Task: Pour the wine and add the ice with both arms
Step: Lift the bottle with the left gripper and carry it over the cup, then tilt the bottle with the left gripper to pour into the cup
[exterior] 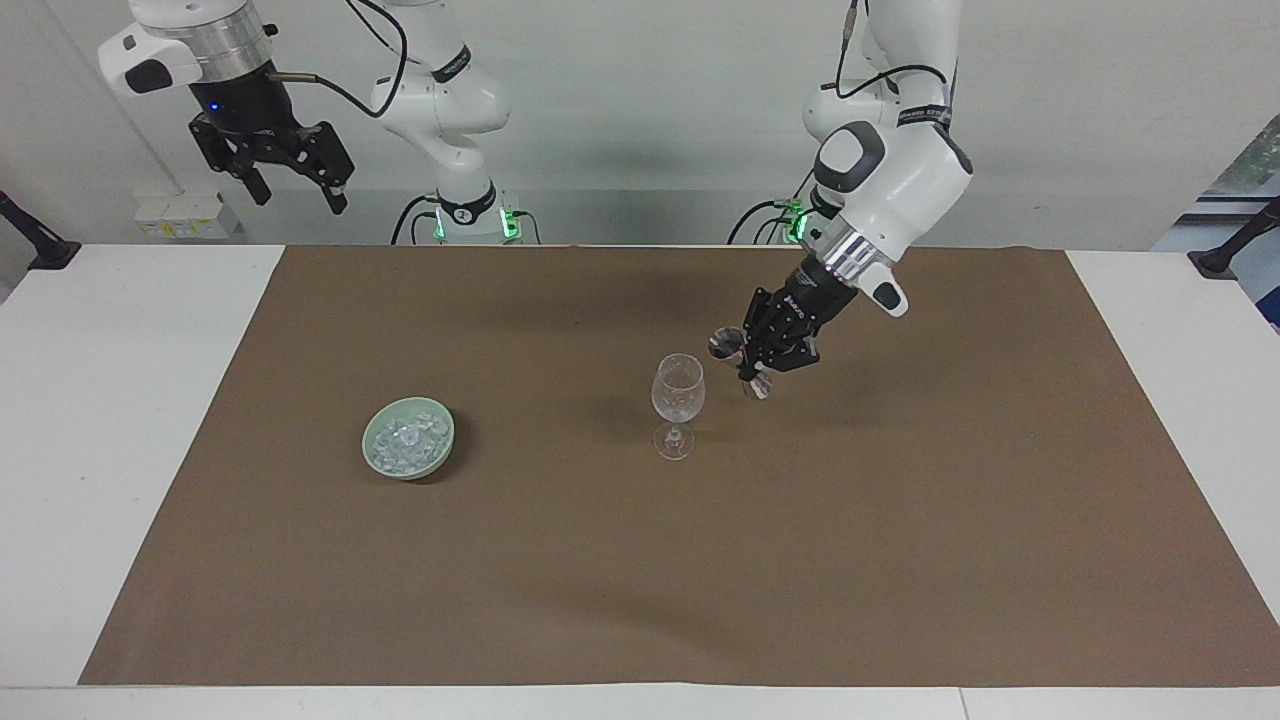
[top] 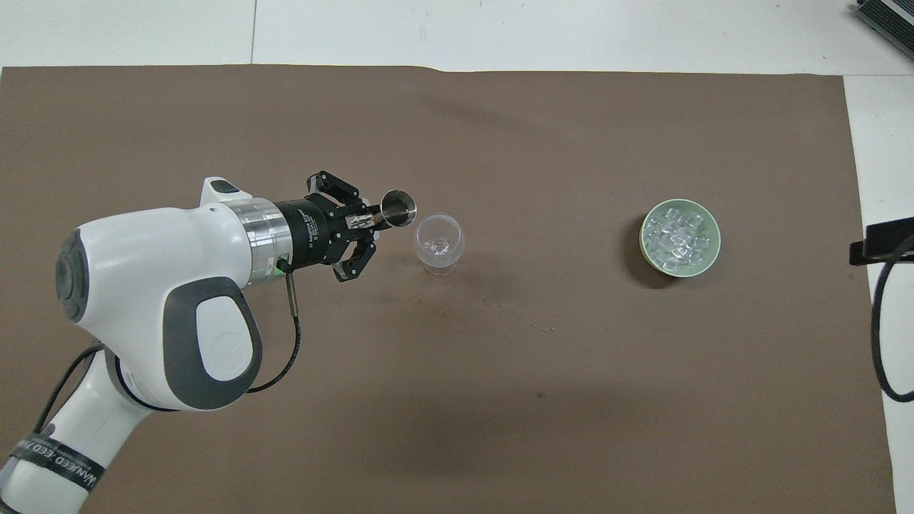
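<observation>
A clear stemmed glass (exterior: pixel 678 390) (top: pixel 438 243) stands upright at the middle of the brown mat. My left gripper (exterior: pixel 748 358) (top: pixel 371 220) is shut on the waist of a small metal jigger (exterior: pixel 725 345) (top: pixel 398 208). The jigger hangs just beside the glass rim, toward the left arm's end, with its mouth tilted toward the glass. No wine shows in either vessel. The ice (exterior: pixel 408 440) (top: pixel 675 235) fills a pale green bowl (exterior: pixel 366 445) (top: pixel 716 239) toward the right arm's end. My right gripper (exterior: pixel 300 200) waits open, high over the table's corner by its base.
The brown mat (exterior: pixel 640 580) covers most of the white table (exterior: pixel 120 450). A black cable loop (top: pixel 880 321) hangs at the table edge near the bowl in the overhead view. A few small specks (top: pixel 546 328) lie on the mat.
</observation>
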